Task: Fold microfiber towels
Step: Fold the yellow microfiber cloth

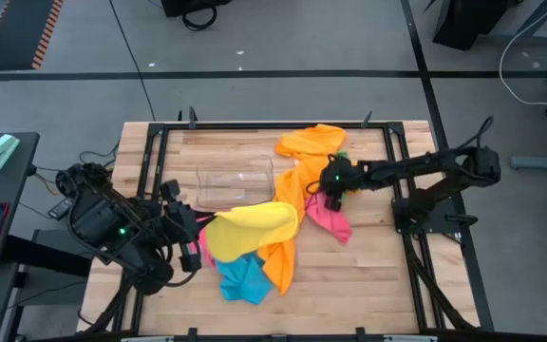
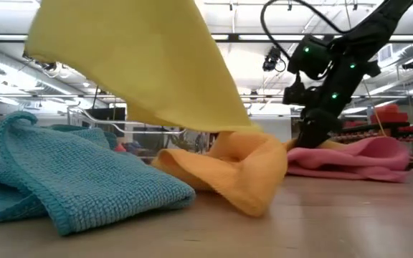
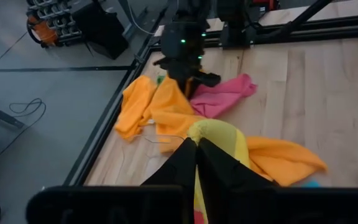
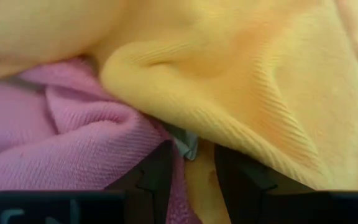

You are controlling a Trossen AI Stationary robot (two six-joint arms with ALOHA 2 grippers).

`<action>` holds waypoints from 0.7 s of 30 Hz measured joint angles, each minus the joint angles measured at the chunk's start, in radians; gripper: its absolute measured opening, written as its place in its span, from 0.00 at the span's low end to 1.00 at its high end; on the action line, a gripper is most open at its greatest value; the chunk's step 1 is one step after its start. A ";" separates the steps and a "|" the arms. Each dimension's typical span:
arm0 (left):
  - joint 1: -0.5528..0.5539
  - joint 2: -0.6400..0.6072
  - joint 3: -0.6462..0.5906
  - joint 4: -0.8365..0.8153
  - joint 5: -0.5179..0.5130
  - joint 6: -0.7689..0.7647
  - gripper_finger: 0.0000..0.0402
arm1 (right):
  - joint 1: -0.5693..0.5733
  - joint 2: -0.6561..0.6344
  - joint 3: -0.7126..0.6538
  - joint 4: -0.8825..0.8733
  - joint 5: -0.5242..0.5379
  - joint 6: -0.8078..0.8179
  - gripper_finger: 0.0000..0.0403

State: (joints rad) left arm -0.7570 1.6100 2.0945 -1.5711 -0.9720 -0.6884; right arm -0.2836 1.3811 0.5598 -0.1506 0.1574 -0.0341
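The left tool [image 1: 200, 234] is pinching the yellow towel [image 1: 254, 228] shut between its fingers [image 3: 219, 168], lifting it above the blue towel [image 1: 243, 278] and the orange towel [image 1: 297, 195]. The right tool [image 1: 329, 195] is pressing down where the orange towel is meeting the pink towel [image 1: 331, 219], fingers [image 4: 157, 171] parted over a fold of both. The clear bin [image 1: 235, 183] is standing on the tabletop [image 1: 368, 275] beside the heap.

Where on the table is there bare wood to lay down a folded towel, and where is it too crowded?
Bare wood lies right of the orange towel, on the table's near side below the pink towel. A strip above the clear bin is also free. The middle is crowded: the yellow towel and blue towel overlap there.
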 joint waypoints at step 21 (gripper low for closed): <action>0.000 0.000 -0.004 0.001 0.000 -0.002 0.02 | 0.261 0.001 0.352 -0.428 -0.074 0.076 0.32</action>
State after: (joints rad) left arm -0.7568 1.6104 2.0908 -1.5699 -0.9722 -0.6903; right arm -0.0229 1.3819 0.9119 -0.5789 0.0837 0.0418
